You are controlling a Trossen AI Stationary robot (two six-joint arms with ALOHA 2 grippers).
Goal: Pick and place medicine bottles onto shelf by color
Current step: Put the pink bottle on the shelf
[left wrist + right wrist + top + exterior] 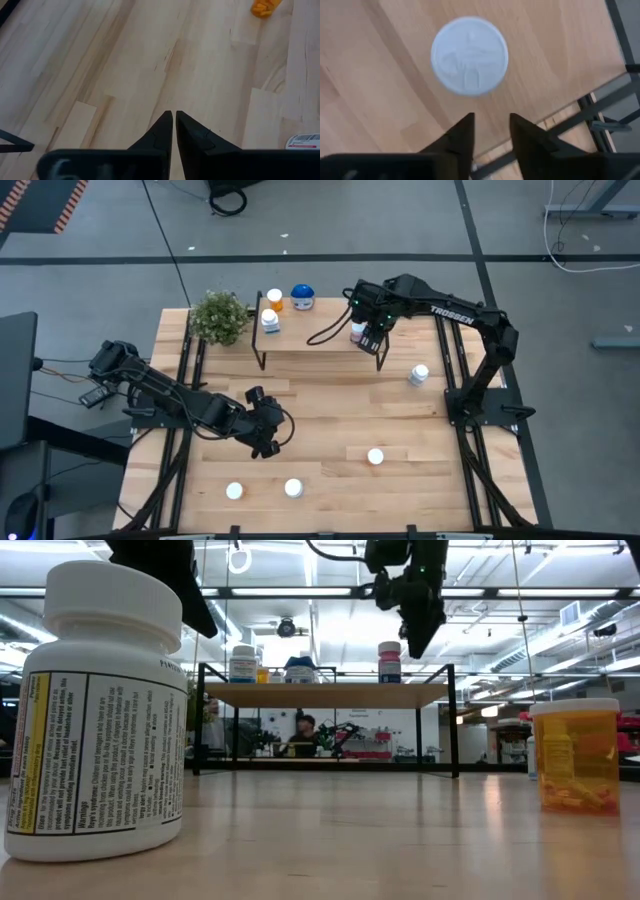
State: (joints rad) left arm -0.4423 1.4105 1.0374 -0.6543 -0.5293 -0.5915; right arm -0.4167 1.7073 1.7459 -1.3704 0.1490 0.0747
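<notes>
The shelf stands at the table's far side and carries several medicine bottles. An orange one, a blue-lidded one and a white one stand on its left part. A pink, white-capped one stands upright near its right end. My right gripper is closing just above and beside that bottle's cap, touching nothing. My left gripper is shut and holds nothing, above bare table at centre-left.
Loose bottles stand on the table: one right of the shelf, one at centre-right and two near the front edge. A potted plant stands left of the shelf.
</notes>
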